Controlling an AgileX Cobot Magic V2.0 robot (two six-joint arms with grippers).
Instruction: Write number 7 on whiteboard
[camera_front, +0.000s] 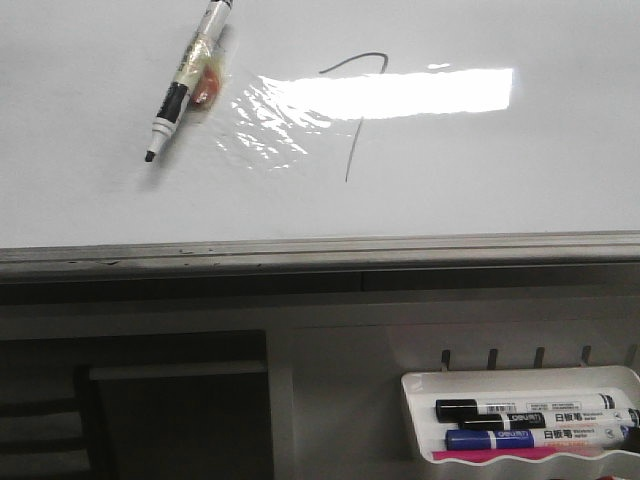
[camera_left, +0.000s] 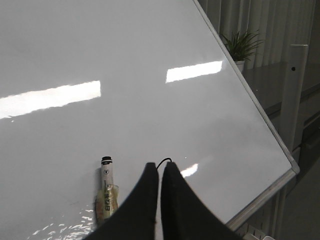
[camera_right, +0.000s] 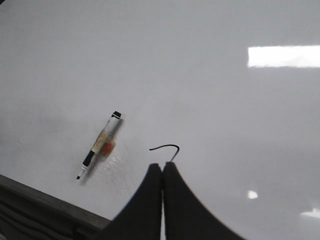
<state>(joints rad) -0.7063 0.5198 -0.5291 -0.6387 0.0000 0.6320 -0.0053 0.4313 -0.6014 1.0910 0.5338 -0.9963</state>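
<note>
The whiteboard (camera_front: 480, 170) fills the upper front view, with a grey metal edge strip (camera_front: 320, 250) along its near side. A thin dark-grey number 7 (camera_front: 356, 110) is drawn near its middle, partly under glare. An uncapped marker (camera_front: 185, 82) wrapped in clear tape lies on the board to the left of the 7, tip toward the near edge. It also shows in the left wrist view (camera_left: 106, 192) and the right wrist view (camera_right: 100, 145). My left gripper (camera_left: 160, 166) is shut and empty above the board. My right gripper (camera_right: 162, 166) is shut and empty, just short of the 7 (camera_right: 167, 148). Neither gripper shows in the front view.
A wrinkled clear-film patch (camera_front: 265, 125) lies between the marker and the 7. A small white marker tray (camera_front: 520, 425) with black and blue markers hangs below the board at the lower right. A potted plant (camera_left: 241, 46) stands beyond the board's corner.
</note>
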